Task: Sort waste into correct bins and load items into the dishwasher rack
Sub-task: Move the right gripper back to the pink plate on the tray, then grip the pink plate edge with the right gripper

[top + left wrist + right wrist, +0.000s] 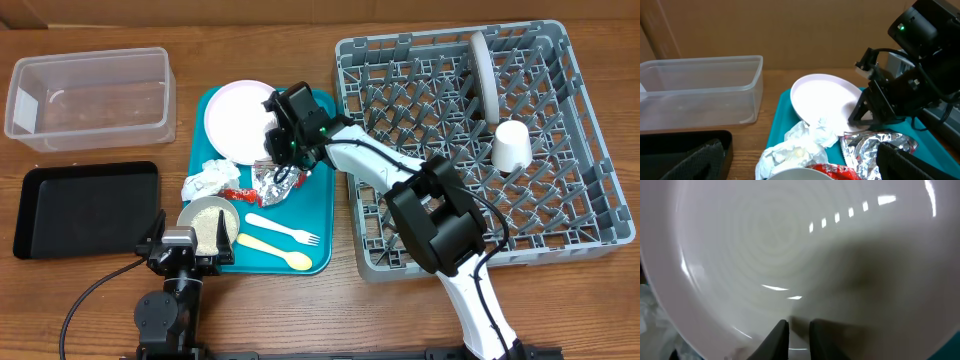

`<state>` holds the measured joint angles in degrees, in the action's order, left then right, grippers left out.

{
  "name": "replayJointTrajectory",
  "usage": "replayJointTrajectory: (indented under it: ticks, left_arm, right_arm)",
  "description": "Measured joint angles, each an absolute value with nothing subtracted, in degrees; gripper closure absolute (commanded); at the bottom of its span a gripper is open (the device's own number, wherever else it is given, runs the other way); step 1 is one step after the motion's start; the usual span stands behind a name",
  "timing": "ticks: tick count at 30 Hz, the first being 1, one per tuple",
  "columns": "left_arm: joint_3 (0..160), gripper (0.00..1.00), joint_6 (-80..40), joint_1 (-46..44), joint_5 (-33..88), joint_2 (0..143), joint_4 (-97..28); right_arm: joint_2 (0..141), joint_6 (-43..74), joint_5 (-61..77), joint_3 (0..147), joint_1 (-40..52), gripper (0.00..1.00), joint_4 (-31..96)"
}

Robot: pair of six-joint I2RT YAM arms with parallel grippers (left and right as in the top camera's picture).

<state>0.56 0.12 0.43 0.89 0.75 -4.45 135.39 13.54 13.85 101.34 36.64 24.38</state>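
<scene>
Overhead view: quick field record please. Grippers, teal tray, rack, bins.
left gripper: open, at the bowl, holding nothing
right gripper: part open at the white plate, not gripping it yet
teal tray: white plate, napkin, foil, wrapper, bowl with rice, fork, spoon
rack: white plate on edge, cup
tub: no waste in it
black tray: no waste in it

Bright, even room light; glare streaks on white plate [800,255]; right wrist view blurred, shadowed.
</scene>
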Motion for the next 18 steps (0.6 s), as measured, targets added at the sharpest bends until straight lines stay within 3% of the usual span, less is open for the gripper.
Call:
replayJointTrajectory:
  ticks: [6,15,18]
  left_arm:
    - [0.6,0.00,0.1,0.4,0.9,0.8,-4.4]
    - [0.6,0.00,0.1,0.4,0.9,0.8,-4.4]
    - [0.6,0.00,0.1,0.4,0.9,0.8,-4.4]
  right_arm:
    - [134.9,12.5,5.9,103.1,36.7,0.82,31.4]
    - [133.6,5.1,2.8,103.0,36.8,0.59,34.5]
    - [132.4,-3.0,7.3,102.7,37.1,0.57,36.2]
